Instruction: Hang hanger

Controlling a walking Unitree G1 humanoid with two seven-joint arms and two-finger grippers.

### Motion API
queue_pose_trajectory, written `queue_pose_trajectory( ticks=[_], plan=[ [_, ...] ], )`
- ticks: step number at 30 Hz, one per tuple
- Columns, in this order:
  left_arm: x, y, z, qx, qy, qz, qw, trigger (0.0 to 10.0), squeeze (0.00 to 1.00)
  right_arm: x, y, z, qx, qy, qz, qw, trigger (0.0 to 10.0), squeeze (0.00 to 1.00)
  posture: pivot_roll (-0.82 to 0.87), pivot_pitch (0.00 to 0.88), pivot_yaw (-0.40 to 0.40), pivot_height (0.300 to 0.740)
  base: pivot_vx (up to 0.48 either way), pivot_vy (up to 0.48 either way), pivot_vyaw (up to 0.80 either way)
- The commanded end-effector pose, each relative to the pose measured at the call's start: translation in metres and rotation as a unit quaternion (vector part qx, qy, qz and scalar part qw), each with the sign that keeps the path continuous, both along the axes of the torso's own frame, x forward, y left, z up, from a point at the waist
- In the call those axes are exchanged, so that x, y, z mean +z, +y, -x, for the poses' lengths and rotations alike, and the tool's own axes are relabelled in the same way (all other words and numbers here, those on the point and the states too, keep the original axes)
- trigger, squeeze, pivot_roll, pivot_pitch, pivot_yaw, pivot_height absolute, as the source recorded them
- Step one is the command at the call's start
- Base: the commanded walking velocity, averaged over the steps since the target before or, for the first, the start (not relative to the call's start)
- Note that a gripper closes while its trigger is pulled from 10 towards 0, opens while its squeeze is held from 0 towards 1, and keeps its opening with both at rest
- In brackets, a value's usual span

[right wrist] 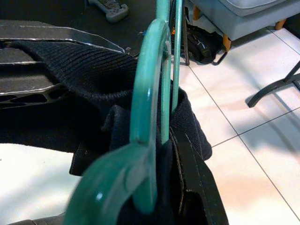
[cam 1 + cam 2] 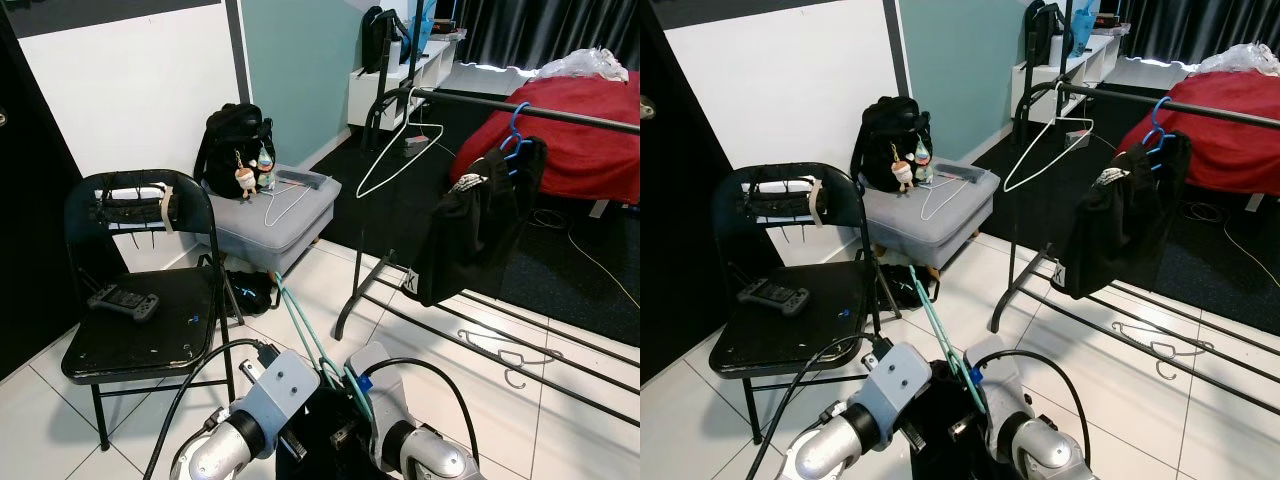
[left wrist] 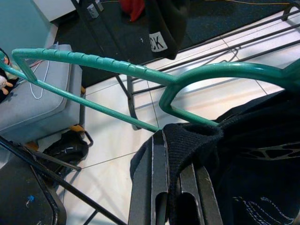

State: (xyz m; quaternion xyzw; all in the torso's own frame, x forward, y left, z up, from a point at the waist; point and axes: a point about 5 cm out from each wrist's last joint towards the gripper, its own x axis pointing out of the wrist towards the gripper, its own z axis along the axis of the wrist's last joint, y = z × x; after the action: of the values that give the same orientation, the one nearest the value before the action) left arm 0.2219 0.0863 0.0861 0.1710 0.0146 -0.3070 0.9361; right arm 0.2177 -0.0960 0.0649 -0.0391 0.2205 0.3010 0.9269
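I hold a teal plastic hanger [image 2: 300, 330] low in front of me, with a black garment [image 2: 330, 430] bunched around its neck. My left gripper [image 3: 176, 154] is shut on the garment's ribbed black collar [image 3: 187, 136], just under the hanger's shoulder [image 3: 117, 70]. My right gripper [image 1: 180, 187] is shut on the hanger [image 1: 150, 93] near its hook, with cloth wrapped around one black finger [image 1: 194, 176]. Ahead on the right, the black clothes rail [image 2: 520, 105] is well above and beyond both grippers.
The rail carries a black garment [image 2: 475, 225] on a blue hanger [image 2: 515, 130] and a white wire hanger [image 2: 400, 150]. A black folding chair [image 2: 140, 340] with a controller [image 2: 125, 300] stands left. Behind it, a backpack [image 2: 232, 145] sits on a grey box [image 2: 285, 220]. A metal hanger [image 2: 510, 355] lies on the floor.
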Motion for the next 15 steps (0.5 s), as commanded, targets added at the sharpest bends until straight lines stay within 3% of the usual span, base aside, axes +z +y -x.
queue_pose_trajectory(
  ticks=[1, 15],
  plan=[
    [-0.0012, 0.005, -0.0012, 0.003, -0.006, -0.01, 1.0, 10.0, 0.0, 0.0008, 0.001, -0.0007, -0.001, 0.0, -0.006, 1.0, 10.0, 0.0, -0.12, 0.0, 0.019, 0.74, 0.0, 0.0, 0.0],
    [-0.001, 0.005, -0.0014, 0.005, -0.007, -0.01, 1.0, 10.0, 0.0, 0.001, 0.0001, -0.001, -0.002, 0.001, -0.008, 1.0, 10.0, 0.0, -0.11, 0.0, 0.017, 0.74, 0.0, 0.0, 0.0]
  ],
)
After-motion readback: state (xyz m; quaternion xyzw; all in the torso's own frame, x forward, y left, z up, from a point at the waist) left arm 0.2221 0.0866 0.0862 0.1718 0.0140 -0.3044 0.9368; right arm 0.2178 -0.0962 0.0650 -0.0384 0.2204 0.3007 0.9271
